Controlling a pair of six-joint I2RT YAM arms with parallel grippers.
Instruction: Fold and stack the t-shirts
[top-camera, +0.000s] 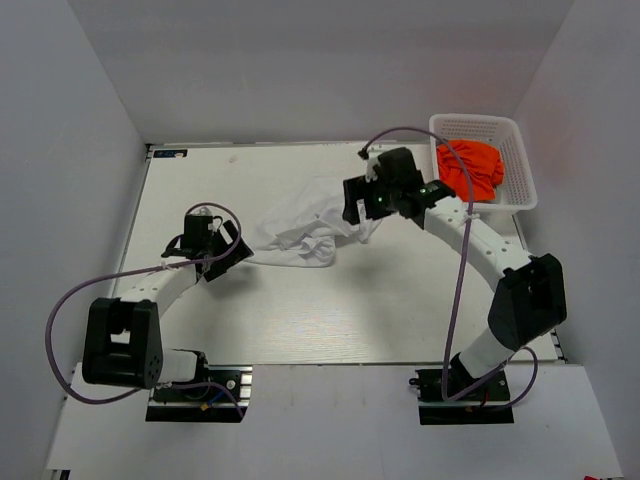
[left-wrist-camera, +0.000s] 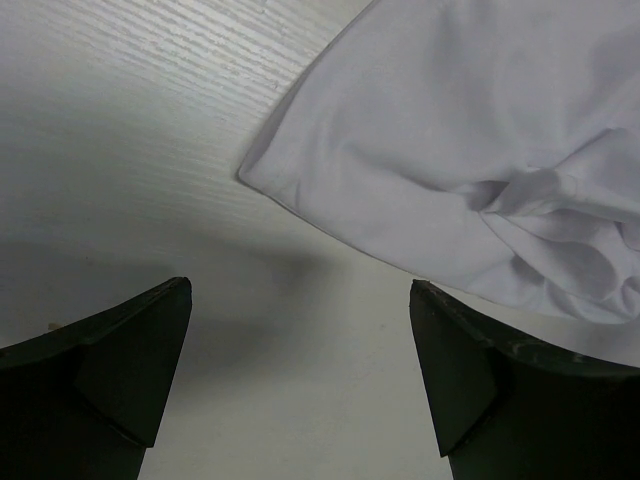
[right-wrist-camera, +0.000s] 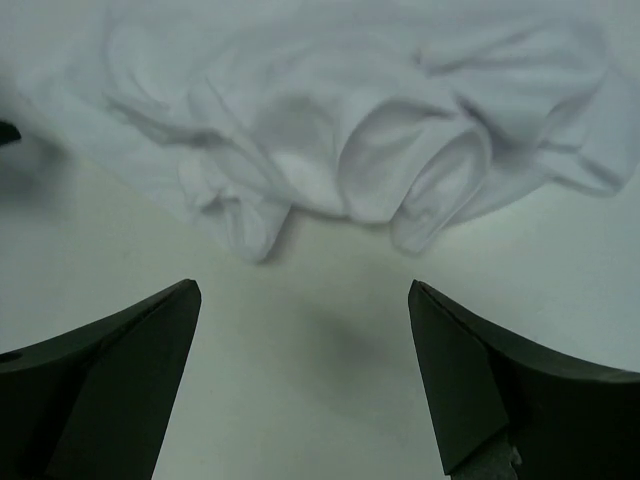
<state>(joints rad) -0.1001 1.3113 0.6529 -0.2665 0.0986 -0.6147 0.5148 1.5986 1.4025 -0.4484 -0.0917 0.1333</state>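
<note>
The white shirt (top-camera: 298, 230) lies crumpled mid-table, unfolded; the orange shirt (top-camera: 470, 168) sits in the basket (top-camera: 524, 165), far right. The step looks like spreading the white 1 flat. Left gripper (left-wrist-camera: 300, 290) and right gripper (right-wrist-camera: 305, 290) flank it, jaws apart, empty. Next, each should pinch 1 corner and pull outward; bunched folds hide the corners.

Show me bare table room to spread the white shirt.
Bare: the near strip of the pale wooden table below the crumpled white cloth t-shirt, and its far-left corner. Crowded: far right, around the white plastic mesh basket holding the orange t-shirt.
</note>
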